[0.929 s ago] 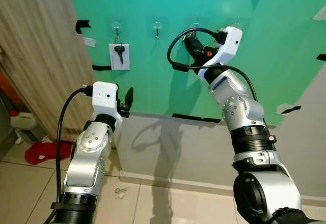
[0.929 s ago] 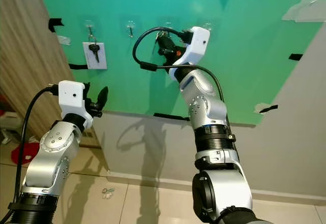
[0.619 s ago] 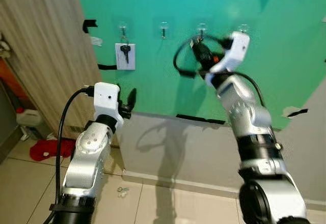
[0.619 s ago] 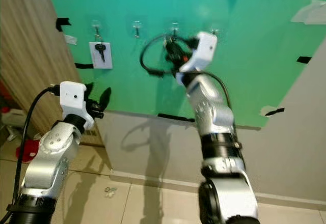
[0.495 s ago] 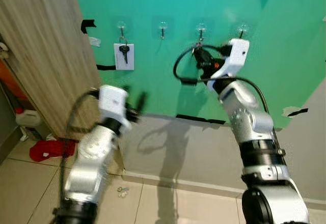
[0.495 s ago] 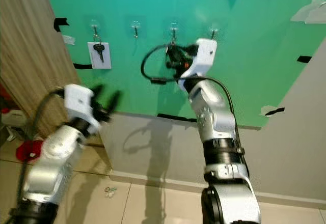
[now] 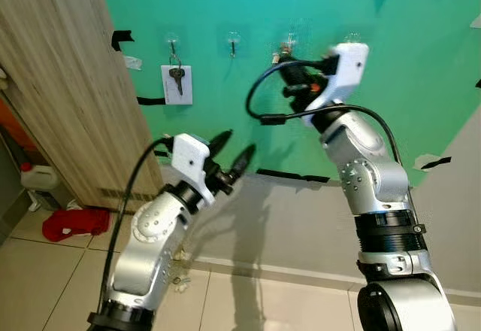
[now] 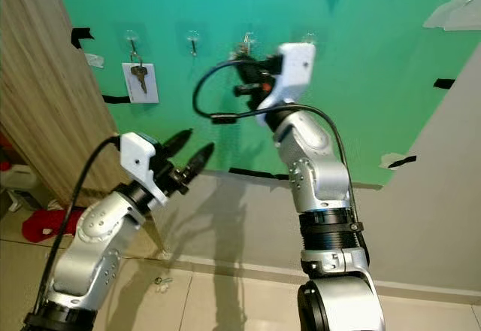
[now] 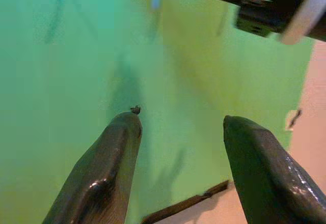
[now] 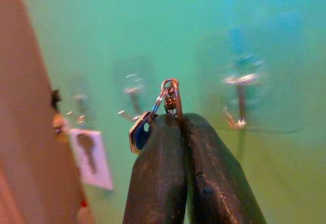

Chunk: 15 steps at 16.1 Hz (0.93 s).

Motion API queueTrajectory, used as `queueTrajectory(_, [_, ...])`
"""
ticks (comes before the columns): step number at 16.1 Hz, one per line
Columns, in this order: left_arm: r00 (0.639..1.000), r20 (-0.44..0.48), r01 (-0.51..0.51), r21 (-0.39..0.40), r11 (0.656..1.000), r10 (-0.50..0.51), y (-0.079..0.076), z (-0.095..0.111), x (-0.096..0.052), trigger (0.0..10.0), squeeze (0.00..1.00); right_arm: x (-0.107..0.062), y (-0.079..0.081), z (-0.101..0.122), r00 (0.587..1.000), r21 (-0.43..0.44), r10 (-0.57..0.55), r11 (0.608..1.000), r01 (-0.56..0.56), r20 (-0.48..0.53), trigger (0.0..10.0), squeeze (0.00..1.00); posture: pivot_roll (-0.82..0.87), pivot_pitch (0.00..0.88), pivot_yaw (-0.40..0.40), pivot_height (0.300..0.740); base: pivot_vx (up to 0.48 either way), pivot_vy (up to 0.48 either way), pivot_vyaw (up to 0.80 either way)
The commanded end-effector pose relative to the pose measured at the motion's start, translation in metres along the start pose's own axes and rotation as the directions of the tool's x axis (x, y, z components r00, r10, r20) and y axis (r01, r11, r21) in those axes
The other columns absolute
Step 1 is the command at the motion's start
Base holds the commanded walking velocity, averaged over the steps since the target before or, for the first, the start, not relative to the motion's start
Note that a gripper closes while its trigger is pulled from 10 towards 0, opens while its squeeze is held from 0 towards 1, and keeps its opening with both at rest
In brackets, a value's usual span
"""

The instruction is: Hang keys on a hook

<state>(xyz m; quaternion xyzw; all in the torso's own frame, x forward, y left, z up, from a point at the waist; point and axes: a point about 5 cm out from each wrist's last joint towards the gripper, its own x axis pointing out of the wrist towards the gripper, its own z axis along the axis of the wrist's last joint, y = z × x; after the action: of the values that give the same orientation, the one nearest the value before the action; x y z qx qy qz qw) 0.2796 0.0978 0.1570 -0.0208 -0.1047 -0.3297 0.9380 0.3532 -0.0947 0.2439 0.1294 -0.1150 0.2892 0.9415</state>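
While the left pincer [image 9: 175, 170] hung spread and idle, the right pincer [image 10: 182, 127], pinching the keys [image 10: 153, 117], needed their ring [image 10: 171, 89] kept upright and lowered onto the hook [image 7: 288, 46] just ahead.

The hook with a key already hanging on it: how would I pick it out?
Look at the green wall, where a row of small clear hooks runs along the top. Go to the hook nearest the wooden panel. Unlike its neighbours, it carries a dark key hanging in front of a white card.
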Motion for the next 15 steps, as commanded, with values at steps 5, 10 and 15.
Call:
queueTrajectory(5, [0.999, 0.029, 0.036, 0.019, 0.999, -0.037, -0.004, 0.005, -0.001, 10.0, 0.0, -0.005, 0.009, -0.006, 0.995, 0.019, 0.077, 0.997, -0.075, -0.061, 0.0, 0.0, -0.02, 0.0, 0.032, 0.74, 0.0, 0.0, 0.0])
queueTrajectory(10, [0.997, 0.053, 0.048, 0.02, 0.999, -0.049, -0.003, 0.007, 0.0, 10.0, 0.0, -0.002, -0.001, -0.002, 1.0, 0.045, 0.009, 0.999, -0.008, -0.027, 0.0, 0.0, -0.02, 0.0, 0.037, 0.74, 0.0, 0.0, 0.0])
queueTrajectory(15, [0.996, 0.064, 0.054, 0.015, 0.998, -0.055, -0.003, 0.008, 0.0, 10.0, 0.0, -0.001, -0.011, 0.0, 0.999, 0.148, -0.054, 0.988, 0.053, 0.002, 0.0, 0.0, -0.02, 0.0, 0.04, 0.74, 0.0, 0.0, 0.0])
